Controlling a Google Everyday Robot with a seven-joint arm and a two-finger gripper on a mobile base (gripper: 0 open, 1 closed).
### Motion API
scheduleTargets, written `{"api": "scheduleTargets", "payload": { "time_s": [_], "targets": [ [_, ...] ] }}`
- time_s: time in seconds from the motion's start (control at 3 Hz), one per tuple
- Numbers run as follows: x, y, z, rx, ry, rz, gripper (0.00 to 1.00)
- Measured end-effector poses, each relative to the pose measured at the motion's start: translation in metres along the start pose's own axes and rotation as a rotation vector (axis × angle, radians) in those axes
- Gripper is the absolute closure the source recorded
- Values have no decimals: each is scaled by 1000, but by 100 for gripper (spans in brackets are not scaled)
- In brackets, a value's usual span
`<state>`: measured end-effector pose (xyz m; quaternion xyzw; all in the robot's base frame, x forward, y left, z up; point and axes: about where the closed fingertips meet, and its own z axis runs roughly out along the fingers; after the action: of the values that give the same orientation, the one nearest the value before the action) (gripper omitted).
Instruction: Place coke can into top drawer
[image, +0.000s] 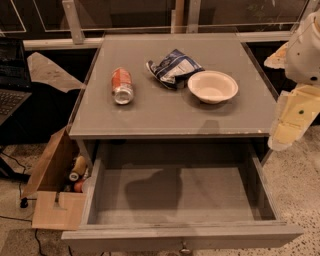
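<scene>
Left on the surface (165, 112), coke can (122, 86) on its side, apart from chip bag (173, 67) and bowl (212, 86). Below, top drawer (180, 235) standing open. Tool (292, 117) at right edge; its grip is open.

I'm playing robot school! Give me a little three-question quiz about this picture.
1. True or false: the coke can stands upright on the table.
2. Fill in: the top drawer is pulled ____.
3. Which lies nearest the white bowl? A) chip bag B) coke can C) top drawer
Hint: the end effector hangs by the table's right edge, away from the can.

Key: 1 false, it lies on its side; 2 open; 3 A.
</scene>
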<state>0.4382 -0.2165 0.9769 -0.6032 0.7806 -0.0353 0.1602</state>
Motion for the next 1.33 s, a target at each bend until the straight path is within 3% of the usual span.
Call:
{"api": "scheduleTargets", "payload": {
  "time_s": [0.33,0.67,1.0,1.33],
  "targets": [
    [0,0,0,0,0,0,0],
    [-8,-1,1,-7,-17,-39,0],
    [-32,-12,17,-7,-107,11,0],
    [-64,-45,22,69,-218,187,0]
  ]
}}
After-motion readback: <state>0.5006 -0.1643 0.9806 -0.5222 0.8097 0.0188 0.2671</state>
